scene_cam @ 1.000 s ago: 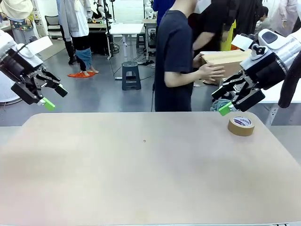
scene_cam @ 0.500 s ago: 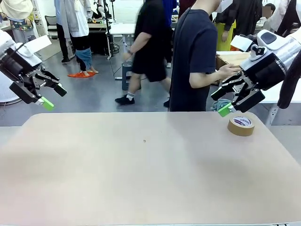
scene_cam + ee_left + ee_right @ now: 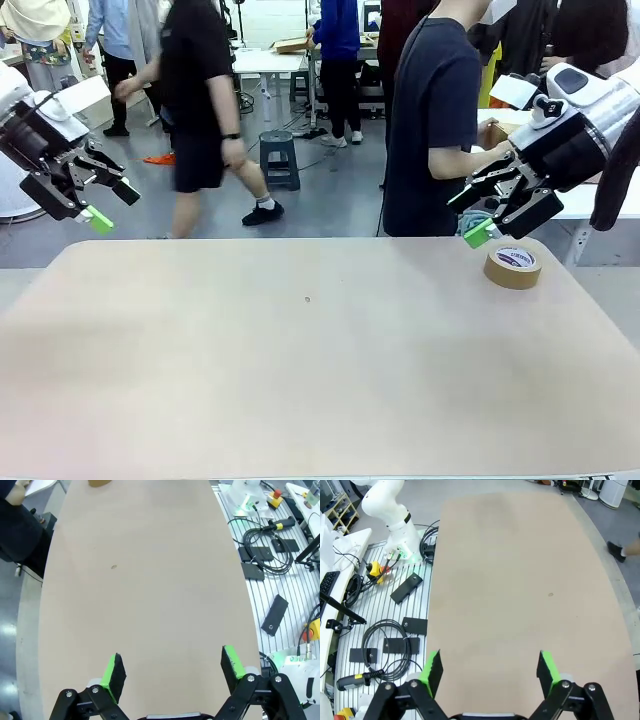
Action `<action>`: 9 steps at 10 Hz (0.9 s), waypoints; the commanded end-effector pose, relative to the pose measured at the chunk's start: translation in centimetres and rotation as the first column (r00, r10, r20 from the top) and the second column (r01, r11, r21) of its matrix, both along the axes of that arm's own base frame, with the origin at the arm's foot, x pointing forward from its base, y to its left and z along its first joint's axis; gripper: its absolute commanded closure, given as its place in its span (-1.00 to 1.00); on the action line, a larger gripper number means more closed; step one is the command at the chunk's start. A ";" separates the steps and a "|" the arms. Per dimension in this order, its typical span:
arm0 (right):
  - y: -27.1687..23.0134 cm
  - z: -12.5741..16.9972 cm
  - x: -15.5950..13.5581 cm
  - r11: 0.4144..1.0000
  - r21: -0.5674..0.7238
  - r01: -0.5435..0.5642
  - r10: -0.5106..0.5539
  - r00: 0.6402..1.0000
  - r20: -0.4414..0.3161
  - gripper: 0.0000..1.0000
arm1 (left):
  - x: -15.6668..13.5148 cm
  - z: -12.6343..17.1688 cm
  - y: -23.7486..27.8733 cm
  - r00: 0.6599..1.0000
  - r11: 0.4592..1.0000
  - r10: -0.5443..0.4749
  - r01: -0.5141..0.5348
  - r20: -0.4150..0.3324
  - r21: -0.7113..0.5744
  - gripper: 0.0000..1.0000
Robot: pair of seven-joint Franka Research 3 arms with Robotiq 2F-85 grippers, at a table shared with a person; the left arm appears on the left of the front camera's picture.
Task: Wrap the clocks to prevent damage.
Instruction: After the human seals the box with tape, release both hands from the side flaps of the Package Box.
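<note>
The bench (image 3: 300, 370) is a wide tan top with rounded corners, spreading across the front view. No clocks can be made out on it; the one item lying there is a roll of brown tape (image 3: 513, 267), flat on its side near the bench's 2 o'clock corner.

At the far edge, around 1 o'clock, a person in a dark shirt (image 3: 430, 130) stands side-on, one arm reaching toward 3 o'clock behind the right arm.

The right hand (image 3: 490, 215) hangs in the air just above and to the 10 o'clock side of the tape, apart from it. Its fingers are spread wide and pinch nothing; in its own wrist view the two green pads (image 3: 432, 667) stand far apart over bare bench.

The left hand (image 3: 105, 205) hovers beyond the bench's 10 o'clock corner, well apart from the tape. Its fingers too are spread wide and hold nothing; the left wrist view shows the green fingertips (image 3: 114, 672) apart above the bare top, with the tape at the far end, at 11 o'clock of that picture.
</note>
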State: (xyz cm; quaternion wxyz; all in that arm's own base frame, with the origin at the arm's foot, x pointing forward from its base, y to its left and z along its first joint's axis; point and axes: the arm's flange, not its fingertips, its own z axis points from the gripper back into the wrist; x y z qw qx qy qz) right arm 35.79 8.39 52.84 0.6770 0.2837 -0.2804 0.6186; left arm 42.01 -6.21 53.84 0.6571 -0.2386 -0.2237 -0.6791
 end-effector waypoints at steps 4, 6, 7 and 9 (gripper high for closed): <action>-3.2 -2.1 0.6 0.889 0.305 0.342 -0.364 0.931 0.016 -1.00 | 2.3 -1.8 0.8 0.945 0.824 0.328 -0.286 0.000 -0.489 -1.00; -4.1 -3.6 -0.4 0.868 0.305 0.392 -0.410 0.912 -0.007 -1.00 | 1.8 -3.3 0.8 0.946 0.810 0.321 -0.299 -0.046 -0.505 -1.00; -4.6 -4.4 -1.2 0.875 0.291 0.388 -0.401 0.916 -0.018 -1.00 | 1.2 -4.6 1.1 0.957 0.817 0.272 -0.284 -0.099 -0.502 -1.00; -5.5 -5.0 -2.2 0.859 0.324 0.398 -0.418 0.908 -0.006 -1.00 | 0.8 -5.6 2.9 0.971 0.843 0.211 -0.238 -0.111 -0.483 -1.00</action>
